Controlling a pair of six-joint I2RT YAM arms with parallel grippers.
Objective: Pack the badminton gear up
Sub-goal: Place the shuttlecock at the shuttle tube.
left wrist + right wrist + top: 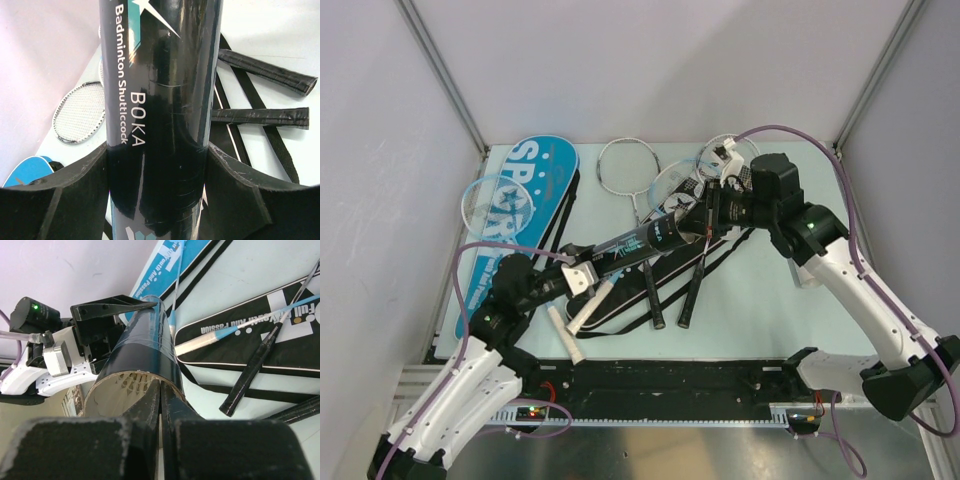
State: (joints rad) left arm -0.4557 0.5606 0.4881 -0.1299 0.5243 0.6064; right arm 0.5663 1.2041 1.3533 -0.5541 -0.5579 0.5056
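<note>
Fingers on show first: the left fingers [65, 195] are spread wide and clamped on either side of the black shuttle tube [640, 243], gripping it near its lower end, just below the white "BOKA" lettering. The tube hangs off the desk [770, 300], slanting up from the left arm toward the right arm, over the black racket bag [665, 278].

Over to the other side. The right fingers [150, 410] are pressed fully together with nothing visible between them, and their tips sit right at the rim of the tube's open mouth. Look inside that mouth and there are white feathers: a shuttlecock [127, 385] sits in the tube.

Down below, two black-handled rackets [655, 300] lie across the black bag with their grips pointing toward the near edge, side by side but apart. A white-handled racket [565, 335] lies near the left arm. The blue "SPORT" bag [525, 200] stretches along the left side of the desk with a racket head [495, 205] resting on it. Another bare racket head [625, 165] lies at the back of the desk, just right of the blue bag.
</note>
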